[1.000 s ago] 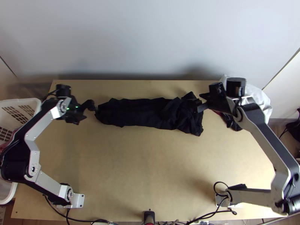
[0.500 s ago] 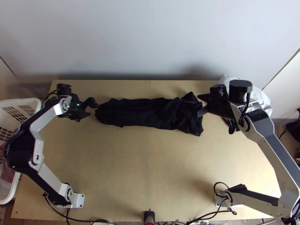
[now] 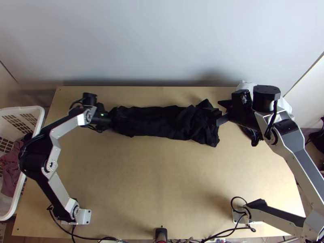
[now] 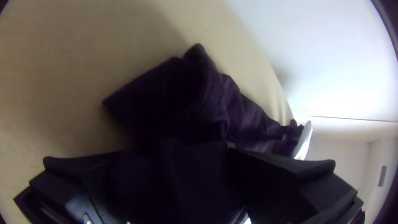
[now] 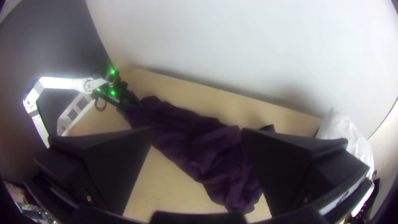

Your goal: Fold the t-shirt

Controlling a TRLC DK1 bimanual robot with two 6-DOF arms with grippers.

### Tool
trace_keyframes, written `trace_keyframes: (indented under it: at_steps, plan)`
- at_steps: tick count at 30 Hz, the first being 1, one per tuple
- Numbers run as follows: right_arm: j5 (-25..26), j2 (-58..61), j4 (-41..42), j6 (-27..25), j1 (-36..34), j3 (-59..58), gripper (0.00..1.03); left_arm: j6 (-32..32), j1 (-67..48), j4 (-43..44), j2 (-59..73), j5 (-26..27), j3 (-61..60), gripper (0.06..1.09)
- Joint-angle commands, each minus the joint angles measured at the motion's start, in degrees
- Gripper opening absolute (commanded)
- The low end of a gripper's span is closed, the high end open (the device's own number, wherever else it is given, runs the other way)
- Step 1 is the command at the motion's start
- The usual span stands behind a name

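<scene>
T-shirt (image 3: 158, 121) of black, wrinkled cloth, lying as a long bunched strip across the far half of a light wooden table (image 3: 154, 178). At its left end, the left black gripper (image 4: 186, 155) is spread wide, cloth between its fingers, unpinched. The fabric looks light and limp; pinching all layers there should stop them sliding apart. At the thicker, crumpled right end, the right black gripper (image 5: 197, 132) gapes wide, holding nothing.

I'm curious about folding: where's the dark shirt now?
In the top view, the shirt lies across the table's far half, its left end at the left gripper.
</scene>
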Motion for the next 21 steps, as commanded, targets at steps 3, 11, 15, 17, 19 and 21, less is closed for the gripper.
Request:
trace_keyframes:
  at_steps: [3,11,15,17,19,21]
  plan:
    - [1.5,-1.68,-0.68,0.33,-0.13,0.12,0.98,-2.4,-3.02,4.35,-1.58,1.36,-5.32,0.11]
    - [1.5,-3.53,0.29,0.59,-0.48,-3.92,0.98,4.46,11.92,-4.97,-18.37,5.76,-15.34,0.09]
    - [1.5,-3.61,2.05,0.59,0.22,-5.41,0.98,13.51,19.13,-16.84,-25.57,6.99,-17.53,0.09]
    - [1.5,-3.61,3.1,0.95,0.75,-5.76,0.98,17.91,20.88,-22.81,-27.86,7.25,-18.5,0.09]
    - [1.5,-3.61,4.16,1.3,1.1,-6.03,0.98,20.72,22.29,-27.03,-29.88,7.17,-19.03,0.09]
    - [1.5,-3.61,4.51,1.56,1.36,-6.29,0.97,21.42,23.87,-29.14,-31.55,7.25,-18.41,0.09]
